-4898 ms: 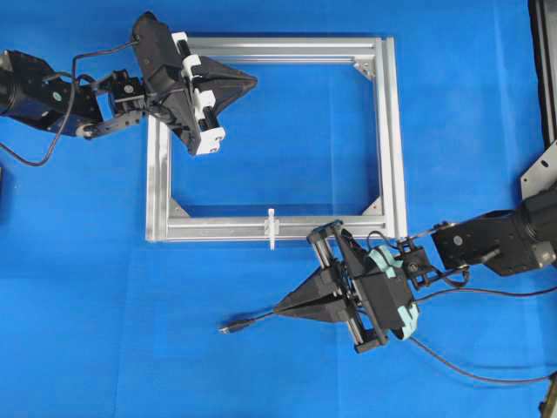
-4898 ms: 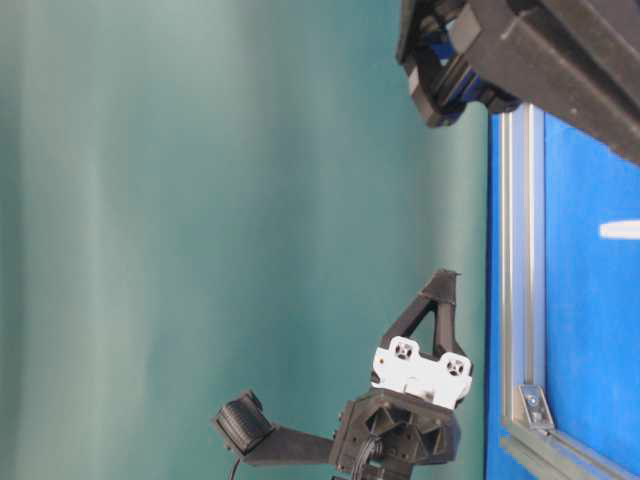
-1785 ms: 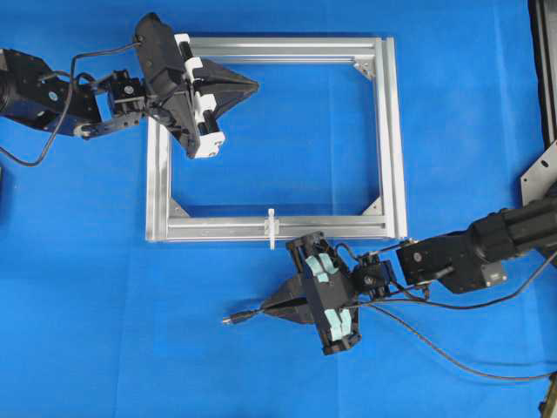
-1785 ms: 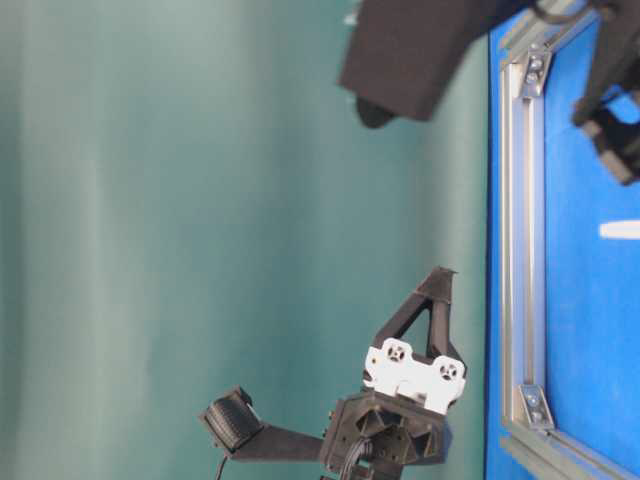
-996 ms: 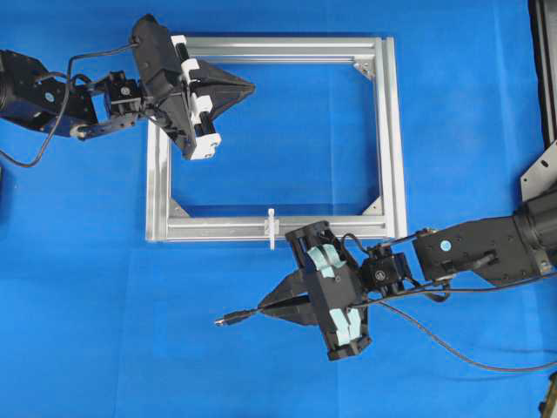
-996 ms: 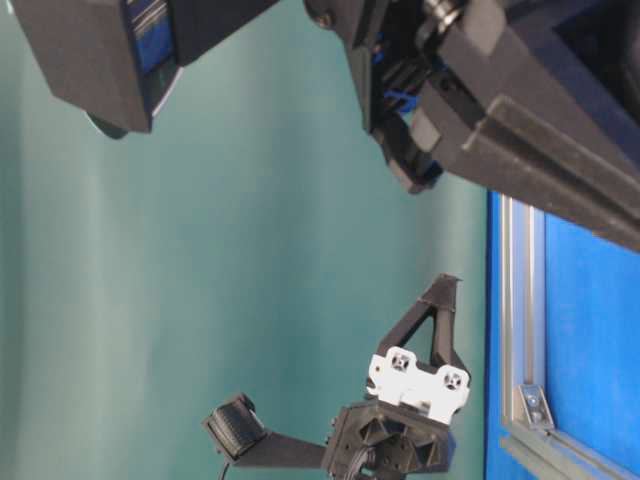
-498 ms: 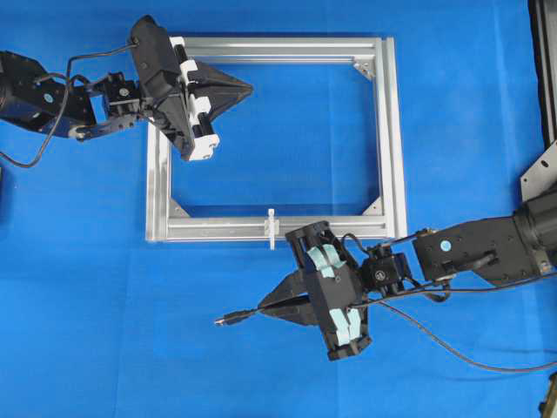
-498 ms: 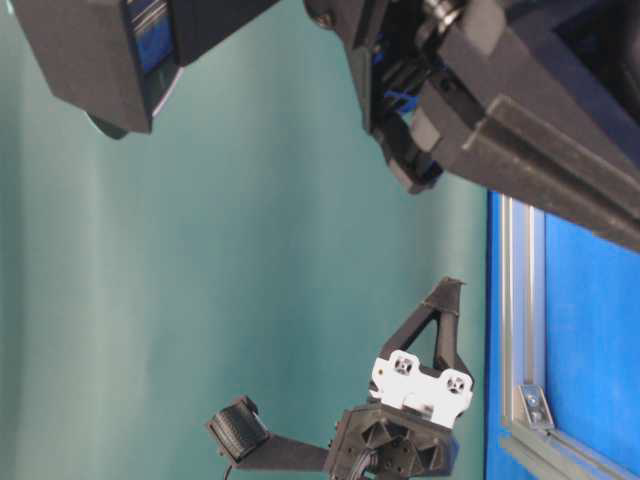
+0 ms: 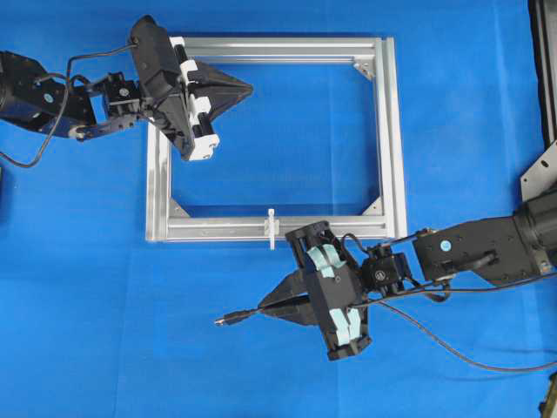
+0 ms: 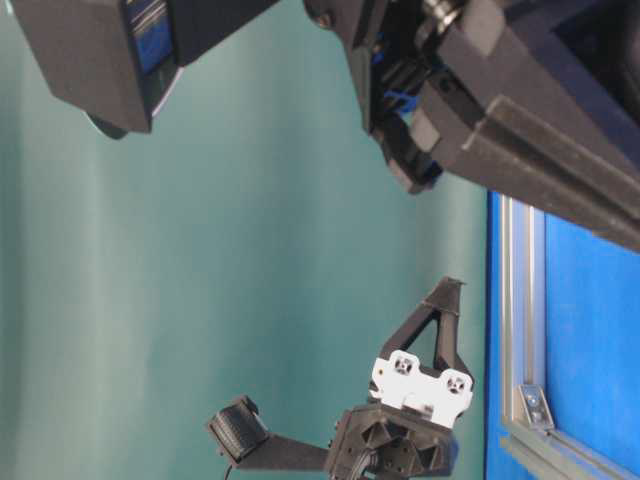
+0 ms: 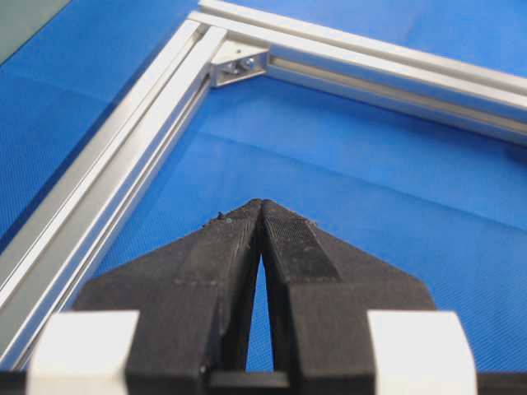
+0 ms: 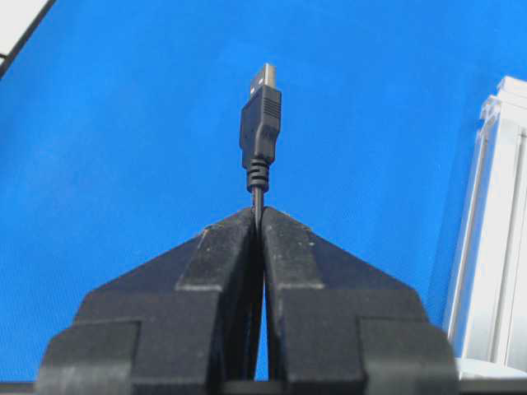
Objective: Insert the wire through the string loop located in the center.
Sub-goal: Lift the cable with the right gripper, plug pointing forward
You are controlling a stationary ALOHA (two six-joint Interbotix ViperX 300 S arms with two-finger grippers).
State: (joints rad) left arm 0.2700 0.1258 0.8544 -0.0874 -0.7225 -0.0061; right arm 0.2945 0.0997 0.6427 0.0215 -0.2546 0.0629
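Note:
My right gripper point(image 9: 261, 311) is shut on the wire point(image 9: 239, 316), just behind its dark connector plug point(image 9: 228, 320), which points left above the blue mat. In the right wrist view the plug point(image 12: 261, 113) sticks out past my closed gripper point(image 12: 258, 212). The white string loop point(image 9: 271, 227) stands on the near bar of the silver frame point(image 9: 218, 228), a short way up and to the right of the plug. My left gripper point(image 9: 251, 87) is shut and empty over the frame's far left corner; in its wrist view the gripper's tips point(image 11: 261, 203) meet.
The wire's slack point(image 9: 452, 348) trails right across the mat under the right arm. The frame's right bar point(image 9: 391, 131) and corner brackets point(image 9: 370, 206) lie near the right arm. A grey bracket point(image 9: 541, 174) sits at the right edge.
Over the longer span my right gripper turned and carried the plug a little left with the wire. In the last second nothing has visibly moved.

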